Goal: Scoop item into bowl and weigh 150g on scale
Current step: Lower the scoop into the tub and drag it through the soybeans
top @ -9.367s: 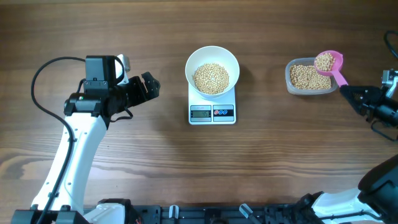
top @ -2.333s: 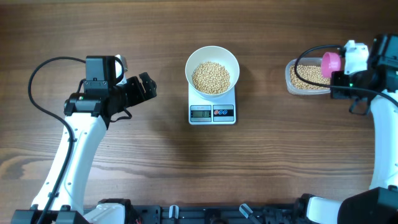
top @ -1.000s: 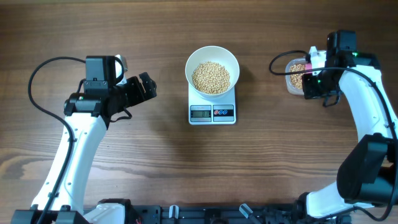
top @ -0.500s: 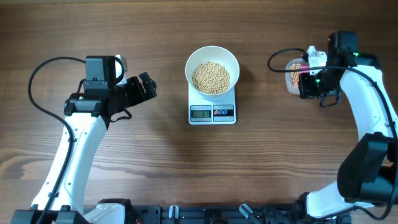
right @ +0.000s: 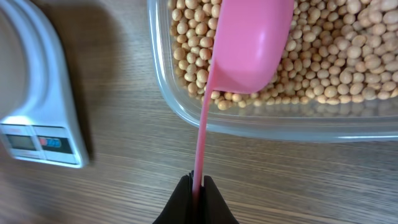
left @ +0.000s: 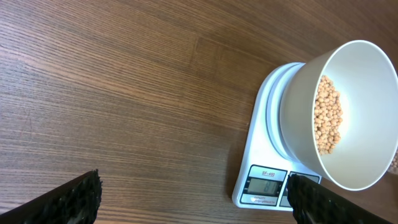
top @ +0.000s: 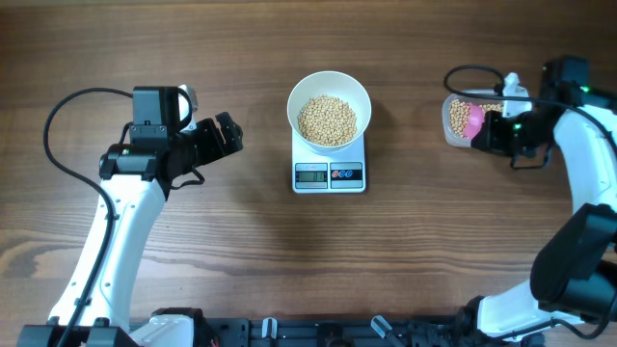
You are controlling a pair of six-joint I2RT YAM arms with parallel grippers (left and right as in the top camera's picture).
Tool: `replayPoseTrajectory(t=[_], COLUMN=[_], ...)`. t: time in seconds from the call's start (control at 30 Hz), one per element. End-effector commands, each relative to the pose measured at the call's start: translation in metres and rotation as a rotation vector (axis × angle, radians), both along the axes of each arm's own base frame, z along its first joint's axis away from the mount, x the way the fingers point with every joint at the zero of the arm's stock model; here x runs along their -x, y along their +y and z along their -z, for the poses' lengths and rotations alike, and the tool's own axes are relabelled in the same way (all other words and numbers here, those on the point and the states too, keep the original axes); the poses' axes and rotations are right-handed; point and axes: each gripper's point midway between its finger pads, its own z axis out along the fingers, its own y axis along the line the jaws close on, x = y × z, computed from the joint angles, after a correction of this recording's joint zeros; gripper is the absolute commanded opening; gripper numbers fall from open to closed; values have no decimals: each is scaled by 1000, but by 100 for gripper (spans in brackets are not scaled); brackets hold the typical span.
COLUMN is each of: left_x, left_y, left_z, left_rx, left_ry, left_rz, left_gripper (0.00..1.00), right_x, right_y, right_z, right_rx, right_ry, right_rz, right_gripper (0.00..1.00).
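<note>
Right arm has pulled back rightward. The right gripper (right: 198, 180) pinches the pink scoop (right: 249, 43) by its handle, scoop head over the soybeans (right: 329, 56) in the clear tub (right: 186, 118). The left gripper (top: 231, 135) gapes wide, holding nothing, left of the scale (top: 329, 174).

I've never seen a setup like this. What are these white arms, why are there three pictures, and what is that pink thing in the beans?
These are two robot arms working at a wooden table. One picture looks straight down from above. The other two come from small cameras on each arm's wrist, so each shows that arm's own tool up close. In the middle, a white bowl of beans stands on a small kitchen scale. To the right sits a clear plastic tub with more beans. The right tool is shut on the thin handle of a pink scoop, whose cup is down in the tub. The left tool is open, holds nothing, and sits left of the scale.
</note>
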Motion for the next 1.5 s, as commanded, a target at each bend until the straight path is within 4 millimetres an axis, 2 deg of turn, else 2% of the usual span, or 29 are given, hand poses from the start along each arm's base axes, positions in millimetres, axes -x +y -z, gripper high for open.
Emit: replayPoseTrajectory(t=[0.0, 0.13, 0.57, 0.77, 1.1, 1.27, 1.47], left_x=[-5, -5, -5, -5, -5, -5, -5], left_y=[1, 1, 1, 1, 1, 1, 1], left_z=[-5, -5, -5, -5, -5, -5, -5], left_rx=[-12, -12, -12, -12, -12, -12, -12], left_ry=[-15, -15, -15, -15, -14, -14, -14], left_rz=[4, 4, 4, 4, 4, 4, 4], left_gripper=[100, 100, 100, 100, 100, 100, 100], right_x=[0, 2, -2, -1, 10, 13, 14], right_y=[11, -2, -17, -25, -55, -59, -61], right_z=[-6, -5, -4, -18, -19, -22, -38], right_rx=[-176, -183, -339, -435, -433, -450, -535], right_ry=[-18, -21, -65, -145, -166, -188, -263], right_rz=[27, 68, 116, 115, 181, 180, 182], right_gripper=[4, 4, 4, 4, 4, 4, 4])
